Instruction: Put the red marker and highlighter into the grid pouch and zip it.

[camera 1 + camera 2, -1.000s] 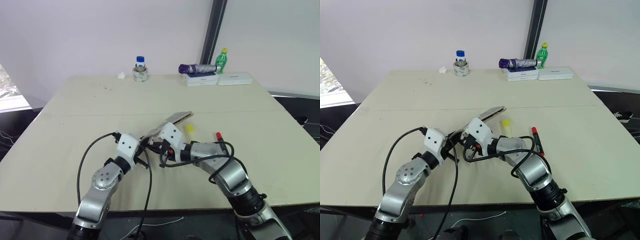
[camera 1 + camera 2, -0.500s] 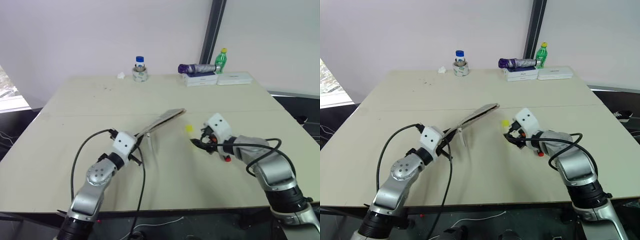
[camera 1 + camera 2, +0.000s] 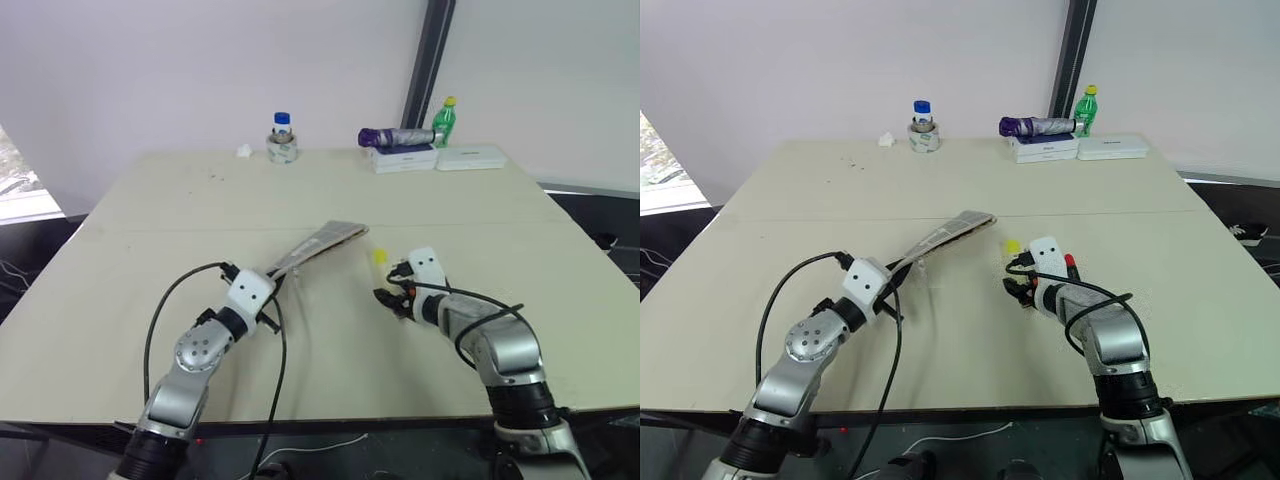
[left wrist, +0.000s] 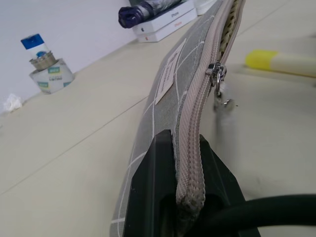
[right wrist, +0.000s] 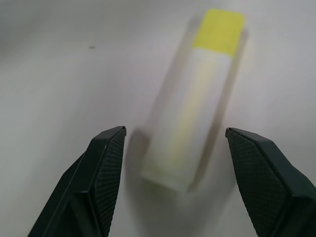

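Left tool (image 4: 187,197) clamped on zipper-edge corner of grid pouch (image 3: 318,245), grey woven fabric, held off the surface (image 3: 200,220). Right tool (image 5: 173,163) spread wide, empty, straddling the highlighter (image 5: 197,103), stubby pale cylinder lying flat. Red marker (image 3: 1071,262) just behind right tool.

jar (image 3: 281,140) | green bottle (image 3: 442,121) | white boxes (image 3: 404,158) (purple bundle (image 3: 396,137) on top)

The right gripper (image 5: 173,163) left the grid pouch (image 3: 315,247), jaws opened over the highlighter (image 5: 195,98).
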